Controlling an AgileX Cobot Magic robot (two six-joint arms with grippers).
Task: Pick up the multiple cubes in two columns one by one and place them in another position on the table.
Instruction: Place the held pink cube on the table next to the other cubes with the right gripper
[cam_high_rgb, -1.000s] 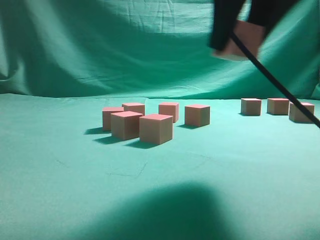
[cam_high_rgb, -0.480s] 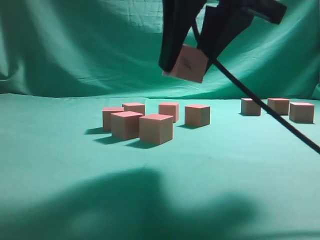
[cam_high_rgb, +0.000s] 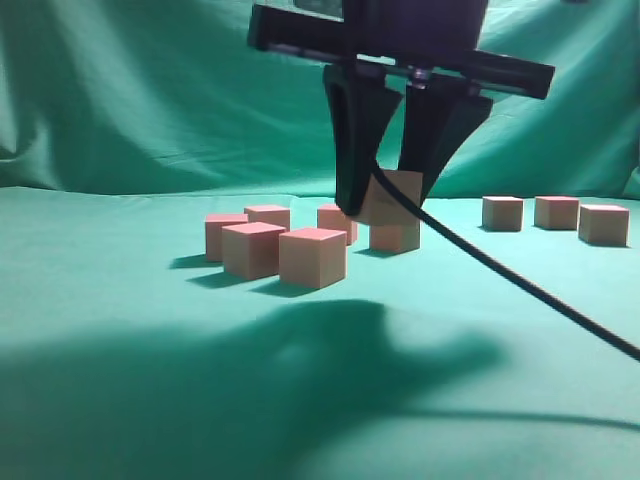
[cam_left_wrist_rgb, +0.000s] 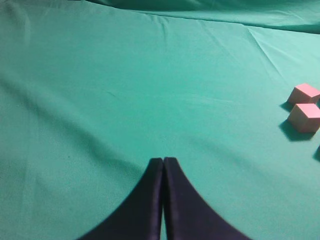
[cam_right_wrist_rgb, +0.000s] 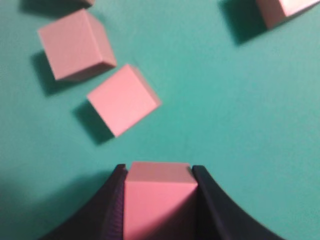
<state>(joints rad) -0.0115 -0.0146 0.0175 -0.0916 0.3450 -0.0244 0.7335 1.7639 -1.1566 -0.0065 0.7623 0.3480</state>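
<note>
My right claw (cam_high_rgb: 392, 195) pinches one small pink-topped, tan wooden cube (cam_right_wrist_rgb: 157, 200).
It points straight down above the green cloth table (cam_high_rgb: 120, 330), near the cube cluster.

light: dim, from above-behind | shadows: broad dark patch on worktop (cam_high_rgb: 120, 330) foreground, short ones left of cubes (cam_high_rgb: 312, 257) | blur: right wrist view soft, held cube (cam_right_wrist_rgb: 159, 200) fuzzy

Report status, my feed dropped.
Right gripper shut on a cube, above the table. Left gripper shut, empty. Cube cluster close below.
</note>
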